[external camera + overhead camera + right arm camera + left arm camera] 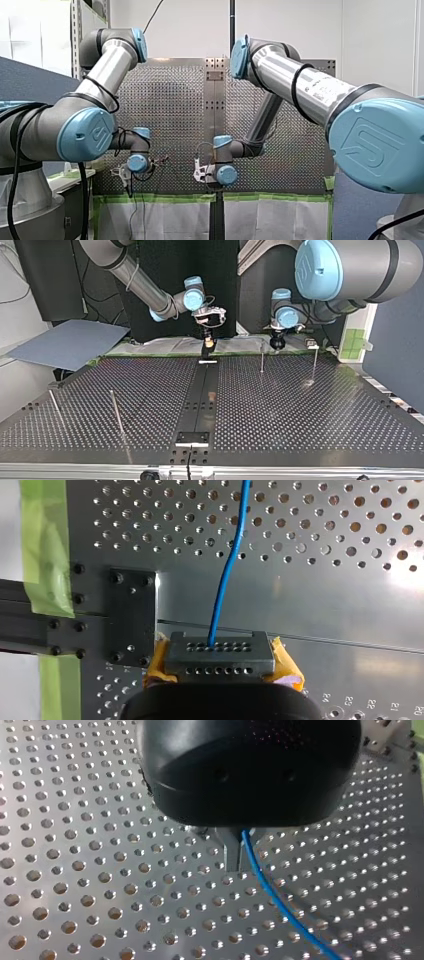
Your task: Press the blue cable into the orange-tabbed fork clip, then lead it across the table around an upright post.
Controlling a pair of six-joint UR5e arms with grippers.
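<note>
**Both Arms Bent Low Over the Perforated Table**

My left arm (95, 85) came in from the frame's left. My right arm (310, 90) came in from the right, and its blue-capped joint filled the lower right corner. Both bent inward toward the lower middle. There my left gripper (129, 189) and my right gripper (199, 175) hung apart, near the lower edge of the perforated table (170, 100). A plain strip (215, 100) ran up the table's centre. Green tape (165, 198) lined that lower edge, with pale sheeting (170, 220) below it.

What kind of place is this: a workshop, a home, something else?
Probably a robotics laboratory: two grey robot arms with blue joint caps reach over a perforated metal table with thin upright metal posts, handling a thin blue cable.
</note>
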